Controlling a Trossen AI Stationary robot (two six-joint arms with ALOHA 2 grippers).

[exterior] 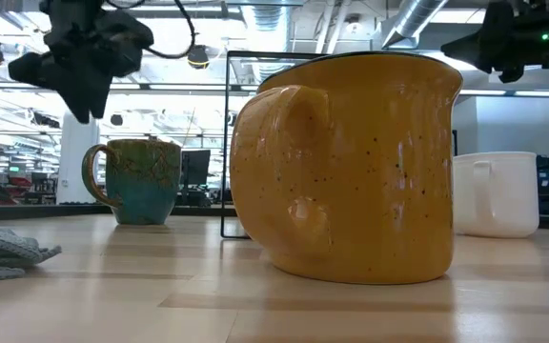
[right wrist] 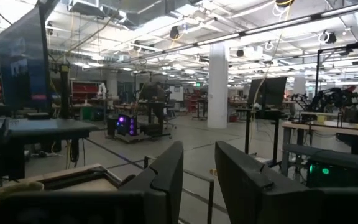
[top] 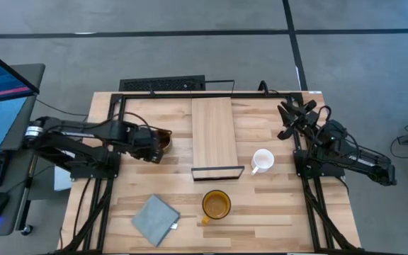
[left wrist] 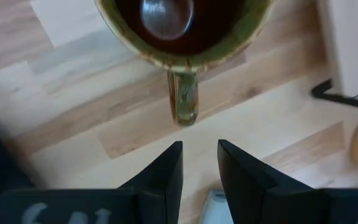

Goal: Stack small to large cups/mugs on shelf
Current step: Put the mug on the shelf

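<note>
The dark brown-olive mug (top: 165, 138) stands upright on the tabletop left of the shelf plank (top: 213, 131). Its handle (left wrist: 183, 99) points at my left gripper (left wrist: 199, 149), which hovers above it (exterior: 84, 57), fingers a little apart, empty. In the low view the mug (exterior: 141, 181) stands below that gripper. The white mug (top: 262, 161) stands right of the shelf's black wire frame (top: 218, 172). The yellow-orange mug (top: 216, 205) stands near the table's front. My right gripper (top: 289, 117) is raised at the far right, fingers a little apart, empty.
A grey-blue cloth (top: 154, 219) lies at the near left, beside the yellow mug. A dark keyboard-like bar (top: 163, 85) lies along the table's far edge. A monitor and mouse sit off the table's left side.
</note>
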